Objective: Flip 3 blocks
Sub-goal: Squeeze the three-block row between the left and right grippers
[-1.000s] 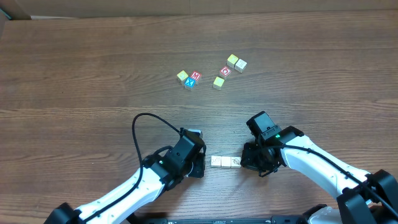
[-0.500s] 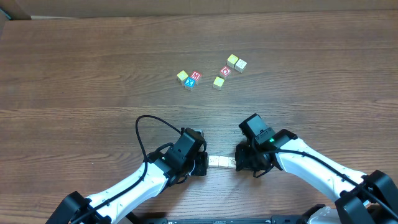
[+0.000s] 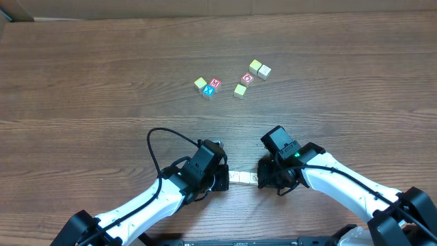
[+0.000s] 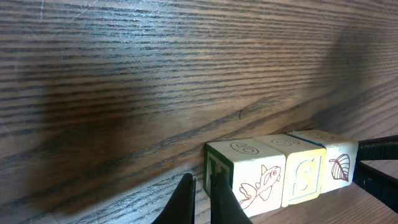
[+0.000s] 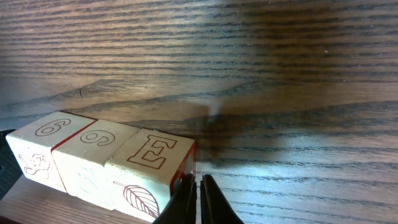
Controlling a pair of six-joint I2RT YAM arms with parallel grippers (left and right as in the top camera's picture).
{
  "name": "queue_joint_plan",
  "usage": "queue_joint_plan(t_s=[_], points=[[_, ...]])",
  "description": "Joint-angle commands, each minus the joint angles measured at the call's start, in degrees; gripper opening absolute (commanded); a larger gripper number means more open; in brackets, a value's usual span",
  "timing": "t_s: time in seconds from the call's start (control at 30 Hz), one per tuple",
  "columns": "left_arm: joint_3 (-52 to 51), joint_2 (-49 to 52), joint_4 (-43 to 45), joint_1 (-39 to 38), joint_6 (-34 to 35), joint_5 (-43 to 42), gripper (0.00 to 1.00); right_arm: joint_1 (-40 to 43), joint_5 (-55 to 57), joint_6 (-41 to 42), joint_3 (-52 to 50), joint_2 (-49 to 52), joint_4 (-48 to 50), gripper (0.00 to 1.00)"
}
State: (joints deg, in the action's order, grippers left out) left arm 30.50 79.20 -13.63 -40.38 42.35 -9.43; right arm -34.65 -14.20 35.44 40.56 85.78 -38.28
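- While the three blocks (image 3: 243,178) lie flat on the desk (image 3: 102,82) in one tight row close to its front edge, side faces touching, I judge that the flip has not yet been made. Whether any of them has been turned already cannot be read from these views.
- At the row's left end the left pincer (image 4: 202,194) has its fingers pressed together and grips nothing. Its tips are low over the wood, just beside the green-lettered end face of the fish block (image 4: 250,175). Contact there cannot be confirmed.
- The middle block (image 4: 305,173) has a yellow-framed letter on its side and a numeral on top, and sits wedged between its two neighbours.
- At the row's right end the right pincer (image 5: 193,186) is likewise closed on nothing. Its tips are at the red-edged end face of the leaf block (image 5: 149,165), which shows an E on top.
- With a shut pincer at each end of the row, this looks like the set-up stage, probably a squeeze from both ends to roll the row over as one. By that reading all three flips are left to do.
- Farther back, near the middle of the desk and well apart from the row, lies a loose scatter. It includes the red M and blue X letter blocks (image 3: 213,85), a red O block (image 3: 248,78) and several yellowish cubes (image 3: 240,90). No pincer is near them, and they do not belong to this job.
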Motion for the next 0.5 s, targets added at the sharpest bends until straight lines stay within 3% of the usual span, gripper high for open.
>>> queue_joint_plan(t_s=[0.0,0.47], points=[[0.1,0.3,0.2,0.3,2.8,0.8,0.04,-0.3,0.1,0.3,-0.4,-0.1,0.3,0.07],[0.1,5.8,4.0,0.3,5.5,-2.6,0.04,-0.3,0.0,0.3,-0.4,-0.1,0.3,0.06]])
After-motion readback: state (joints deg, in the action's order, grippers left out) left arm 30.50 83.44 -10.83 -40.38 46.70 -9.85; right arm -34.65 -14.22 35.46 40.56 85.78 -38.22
